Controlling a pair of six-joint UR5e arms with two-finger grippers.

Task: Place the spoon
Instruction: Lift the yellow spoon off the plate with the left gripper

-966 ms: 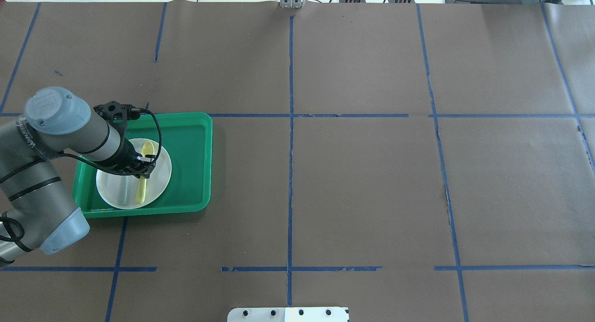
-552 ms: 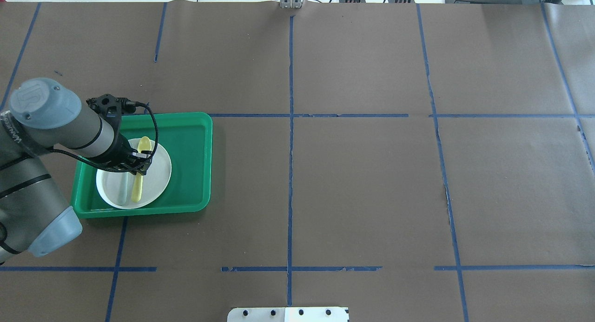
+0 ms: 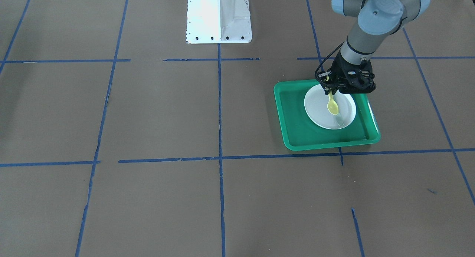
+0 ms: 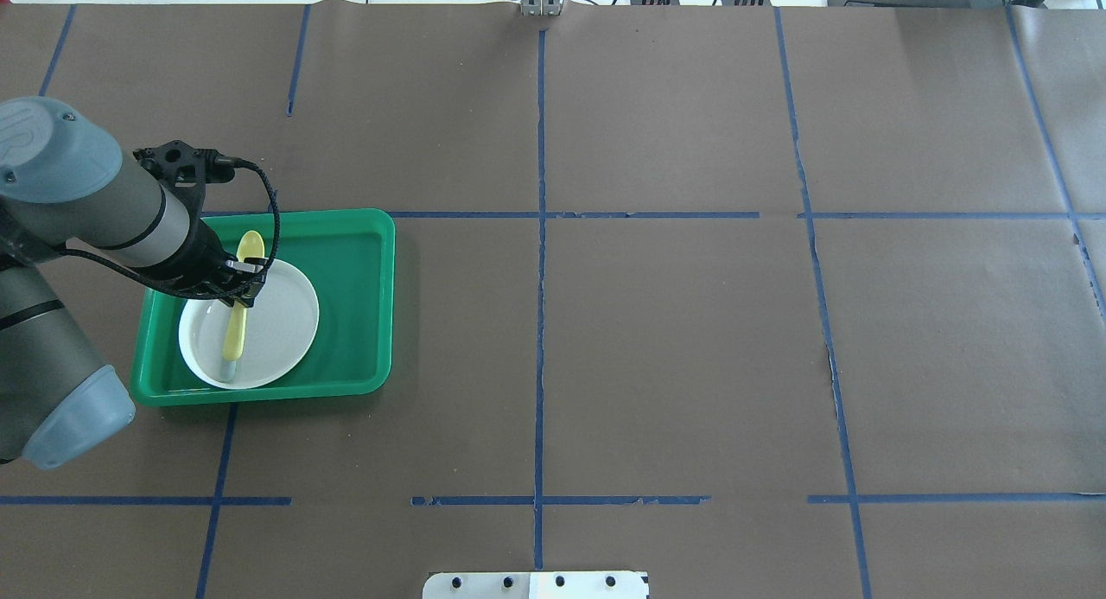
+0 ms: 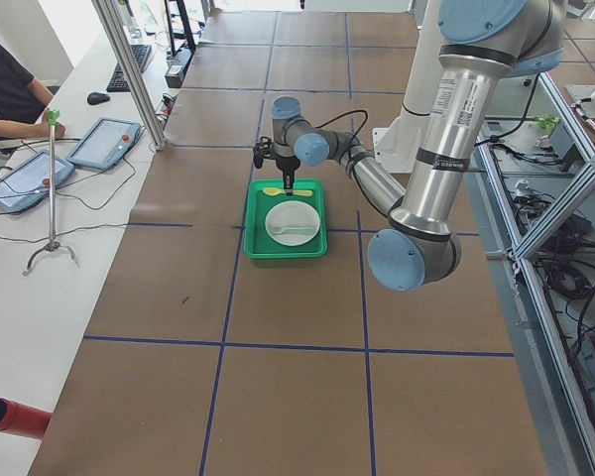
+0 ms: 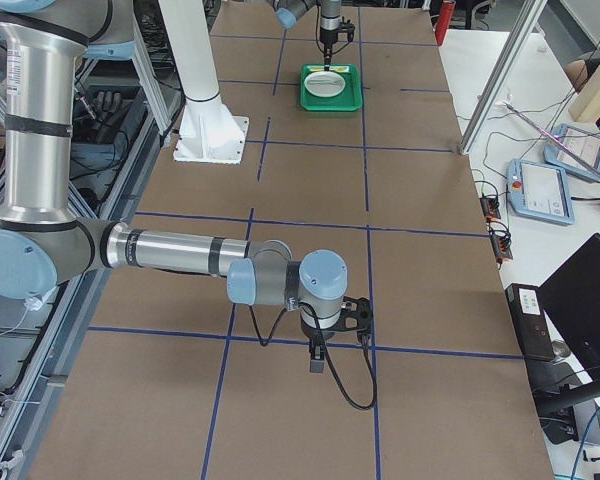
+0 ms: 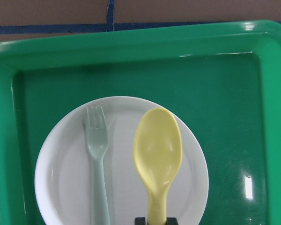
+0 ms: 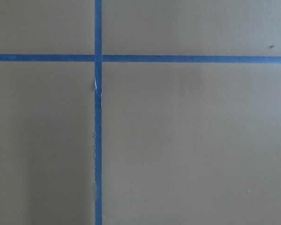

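Observation:
My left gripper [image 4: 246,281] is shut on the handle of the yellow spoon [image 4: 235,322] and holds it above the white plate [image 4: 285,322]. The plate sits in the green tray [image 4: 354,305]. In the left wrist view the spoon [image 7: 158,154] hangs bowl-forward over the plate [image 7: 61,178], with my fingertips [image 7: 141,221] at the bottom edge. In the front-facing view the gripper [image 3: 331,91] holds the spoon [image 3: 333,106] tilted down over the plate [image 3: 315,108]. My right gripper [image 6: 318,360] shows only in the exterior right view, low over the bare table; I cannot tell its state.
A pale grey-green fork [image 7: 97,159] lies on the plate, to the left of the spoon in the left wrist view. The tray's raised rim [image 7: 215,37] surrounds the plate. Brown paper with blue tape lines [image 4: 540,322] covers the table. The white robot base [image 3: 218,16] stands at the table's edge, midway along it.
My left gripper has moved left and toward the table's far side in the overhead view with the spoon in it. The spoon now lies over the fork's position there.

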